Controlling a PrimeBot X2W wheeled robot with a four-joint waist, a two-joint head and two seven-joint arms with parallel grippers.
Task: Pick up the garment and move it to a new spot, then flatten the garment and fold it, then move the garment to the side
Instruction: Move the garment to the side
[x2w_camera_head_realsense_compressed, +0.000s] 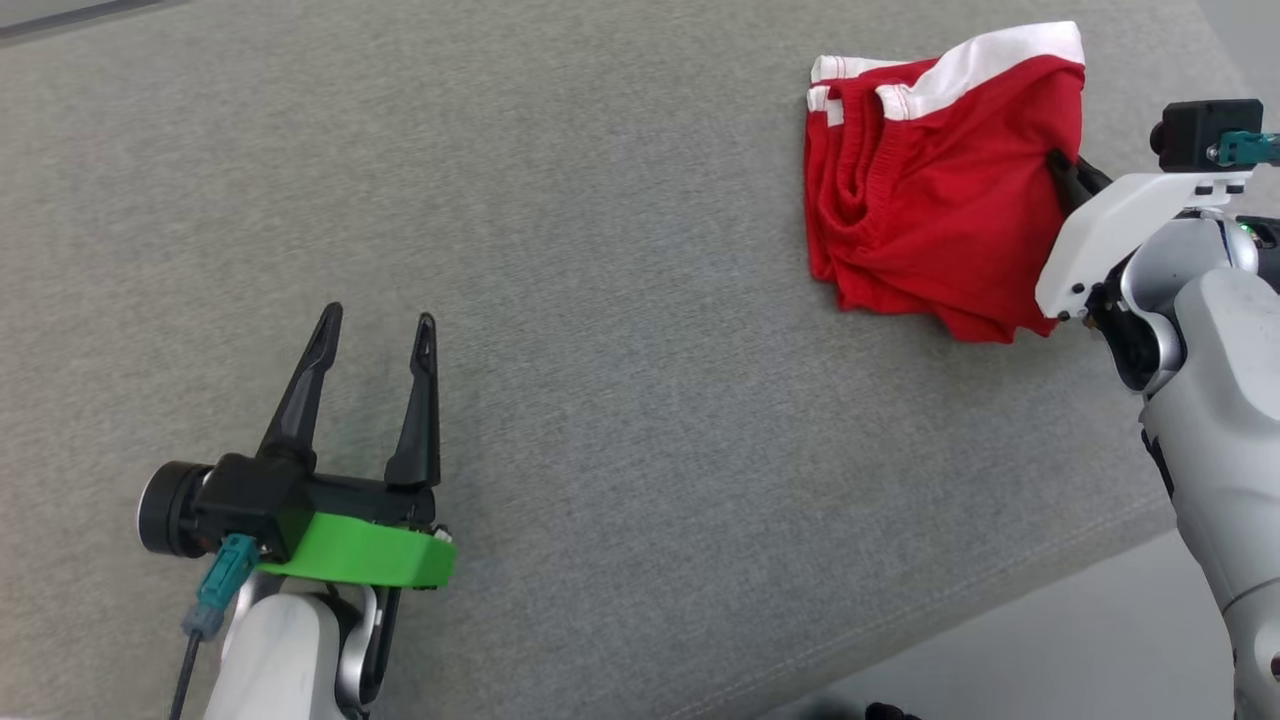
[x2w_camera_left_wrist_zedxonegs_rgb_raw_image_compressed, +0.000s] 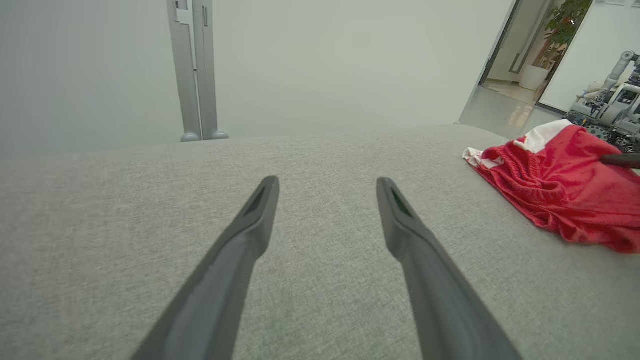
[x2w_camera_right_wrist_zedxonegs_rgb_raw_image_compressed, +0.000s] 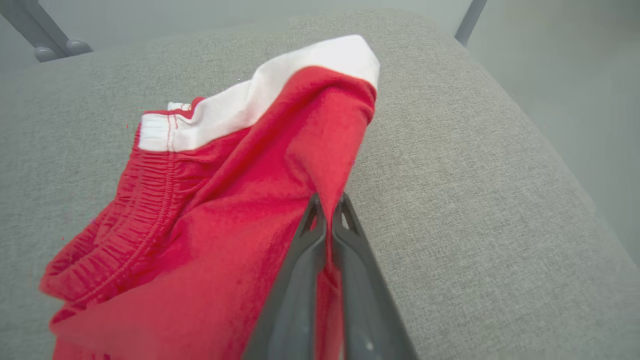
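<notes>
While your right gripper (x2w_camera_right_wrist_zedxonegs_rgb_raw_image_compressed: 327, 205) is pinching the limp, bright red shorts (x2w_camera_head_realsense_compressed: 930, 200) at a side fold, your left gripper (x2w_camera_head_realsense_compressed: 380, 317) is hovering spread, far from them.

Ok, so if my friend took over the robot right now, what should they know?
Left claw: open, holding nothing, above the bare grey surface.
Right claw: shut on a pinch of the red shorts.
Red shorts: folded up at the right end of the grey surface, mostly resting on it, with one fold pulled up by the right claw.
Done: the grab.
Left to do: finish moving the folded shorts aside, then let go.
</notes>
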